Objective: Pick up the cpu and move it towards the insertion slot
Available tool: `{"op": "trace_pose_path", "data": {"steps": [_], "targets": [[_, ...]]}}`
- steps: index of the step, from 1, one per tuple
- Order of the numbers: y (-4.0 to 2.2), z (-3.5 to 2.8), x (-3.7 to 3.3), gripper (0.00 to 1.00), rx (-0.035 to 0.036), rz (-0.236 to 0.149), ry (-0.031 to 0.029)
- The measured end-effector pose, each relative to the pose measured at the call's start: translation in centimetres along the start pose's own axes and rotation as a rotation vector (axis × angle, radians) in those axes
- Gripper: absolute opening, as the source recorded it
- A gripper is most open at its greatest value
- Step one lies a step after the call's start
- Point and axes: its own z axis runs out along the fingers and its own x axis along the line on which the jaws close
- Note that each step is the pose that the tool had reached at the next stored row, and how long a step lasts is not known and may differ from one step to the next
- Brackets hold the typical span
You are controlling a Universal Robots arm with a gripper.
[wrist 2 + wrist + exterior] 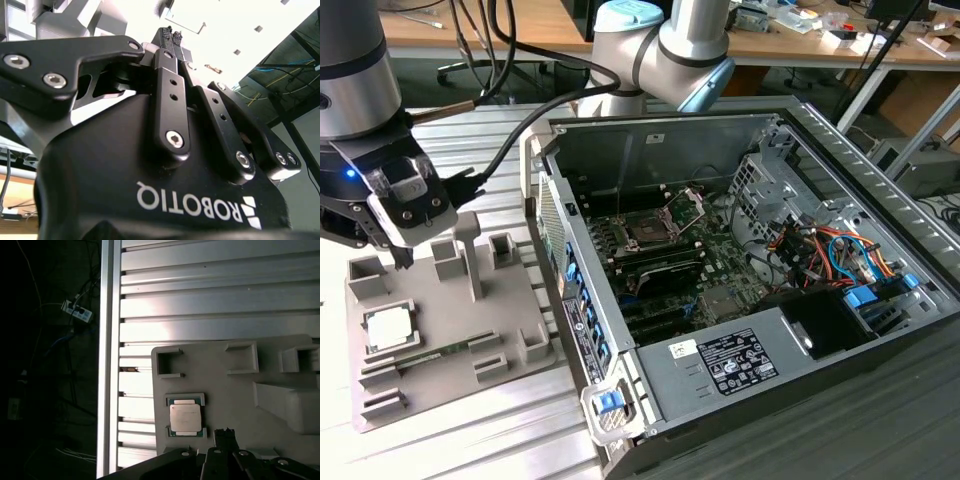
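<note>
The cpu [388, 328] is a small silvery square lying flat in a recess of the grey fixture plate [445, 325], at the exterior view's left. My gripper [402, 258] hangs a little above the plate, just beyond the cpu, with its fingers shut and nothing between them. In the first wrist view the cpu [185, 416] lies close beside my gripper [226, 432]. In the second wrist view the gripper [170, 35] has its fingertips pressed together. The insertion slot [648, 232] is a dark square socket inside the open computer case, its silver bracket [686, 204] hinged up.
The open computer case [620, 340] stands at the exterior view's right of the plate, its near wall between plate and socket. Upright posts [469, 255] and blocks rise from the plate. Orange and blue cables [830, 250] fill the case's far side. The slatted table's edge [106, 360] drops off.
</note>
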Motion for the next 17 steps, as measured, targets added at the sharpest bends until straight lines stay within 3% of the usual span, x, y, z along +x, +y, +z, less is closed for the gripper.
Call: {"op": "trace_pose_path", "data": {"steps": [17], "targets": [[-0.11, 0.41, 0.01, 0.11, 0.0000, 0.000, -0.0001]]}}
